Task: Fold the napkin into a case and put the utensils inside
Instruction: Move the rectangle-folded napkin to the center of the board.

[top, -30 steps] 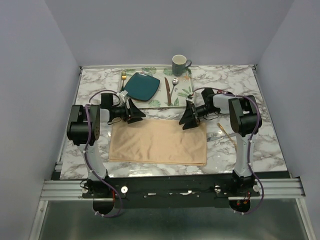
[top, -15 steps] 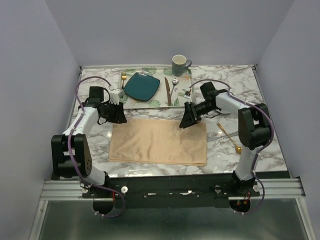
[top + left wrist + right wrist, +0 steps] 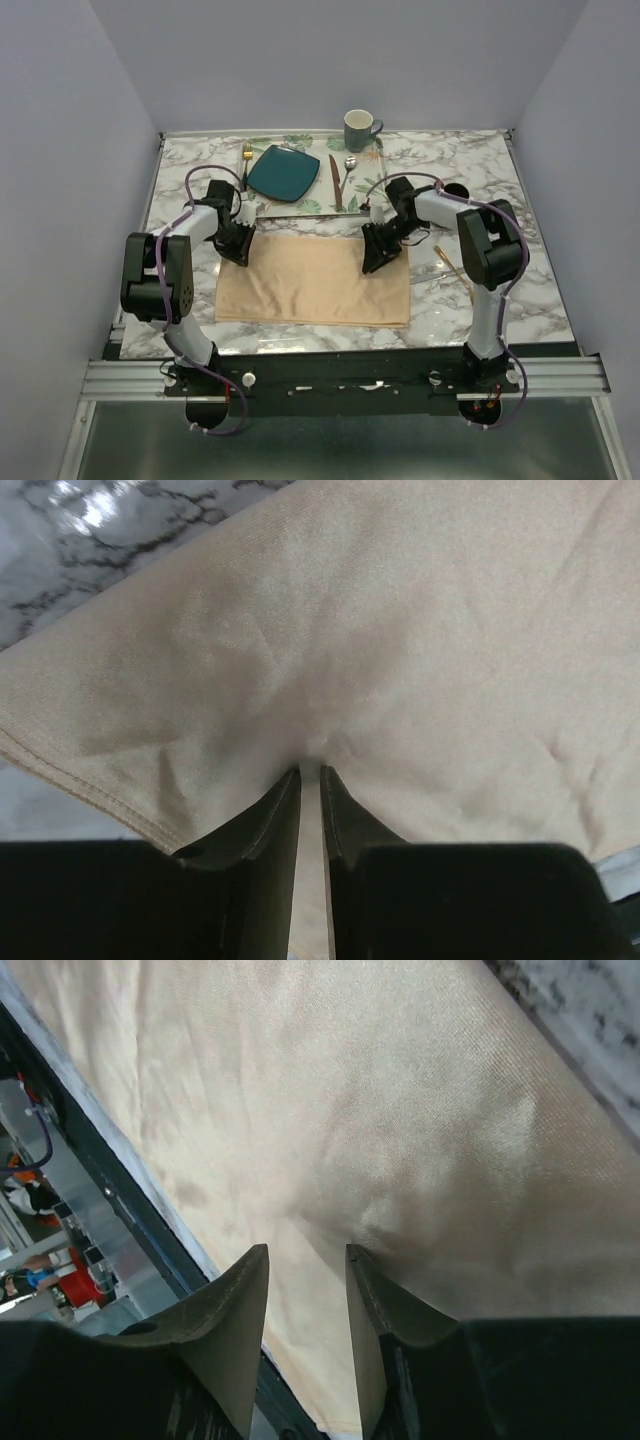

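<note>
The peach-tan napkin lies flat on the marble table between my arms. My left gripper is down on its far left corner. In the left wrist view the napkin puckers at the fingertips, which are pinched together on a small fold. My right gripper presses on the far right corner. There its jaws stand apart over the cloth with nothing caught between them. A gold spoon lies right of the napkin, partly behind my right arm. A faint silver-grey knife lies beside it.
A leaf-patterned tray at the back holds a teal plate, a brown-handled knife and a dark-handled gold fork. A green mug stands on the tray's far right corner. The table's front rail runs close to the napkin's near edge.
Both grippers came down from above the napkin's far edge onto its far corners. Both pairs of jaws narrowed, the left almost together. The arms' elbows swung.
</note>
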Robot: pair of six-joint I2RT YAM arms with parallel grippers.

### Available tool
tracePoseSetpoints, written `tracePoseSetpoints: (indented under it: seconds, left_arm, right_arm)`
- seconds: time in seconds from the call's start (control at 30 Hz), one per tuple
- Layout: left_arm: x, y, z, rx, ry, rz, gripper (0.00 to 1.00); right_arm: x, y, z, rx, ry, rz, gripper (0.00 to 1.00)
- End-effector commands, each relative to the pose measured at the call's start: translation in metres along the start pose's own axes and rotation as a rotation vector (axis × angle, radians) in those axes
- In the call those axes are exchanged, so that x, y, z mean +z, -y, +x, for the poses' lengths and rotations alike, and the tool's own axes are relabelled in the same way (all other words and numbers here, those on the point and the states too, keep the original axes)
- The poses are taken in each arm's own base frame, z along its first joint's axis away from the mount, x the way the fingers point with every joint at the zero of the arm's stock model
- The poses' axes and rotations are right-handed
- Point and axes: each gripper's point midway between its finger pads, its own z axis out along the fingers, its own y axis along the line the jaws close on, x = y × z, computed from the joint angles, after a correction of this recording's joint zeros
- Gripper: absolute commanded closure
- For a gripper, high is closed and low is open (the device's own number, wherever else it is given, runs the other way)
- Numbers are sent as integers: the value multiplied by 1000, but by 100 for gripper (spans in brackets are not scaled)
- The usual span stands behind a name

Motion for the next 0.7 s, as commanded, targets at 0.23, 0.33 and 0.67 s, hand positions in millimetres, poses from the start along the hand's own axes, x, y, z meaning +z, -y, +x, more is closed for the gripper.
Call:
tracePoseSetpoints:
  seconds: [0.23,0.33,0.67]
  left_arm:
    - [-29,-27,-44,-4,85,-31,65]
    - [-48,-30,-38,-76,119,-57,57]
    - [-52,-80,7,-258,74,-200,39]
  right_arm:
    - [1,-22,-32,-69,37,11,55]
    - [-13,-43,-28,-88,72,-28,51]
    - [-31,-27,7,-46,66,114,45]
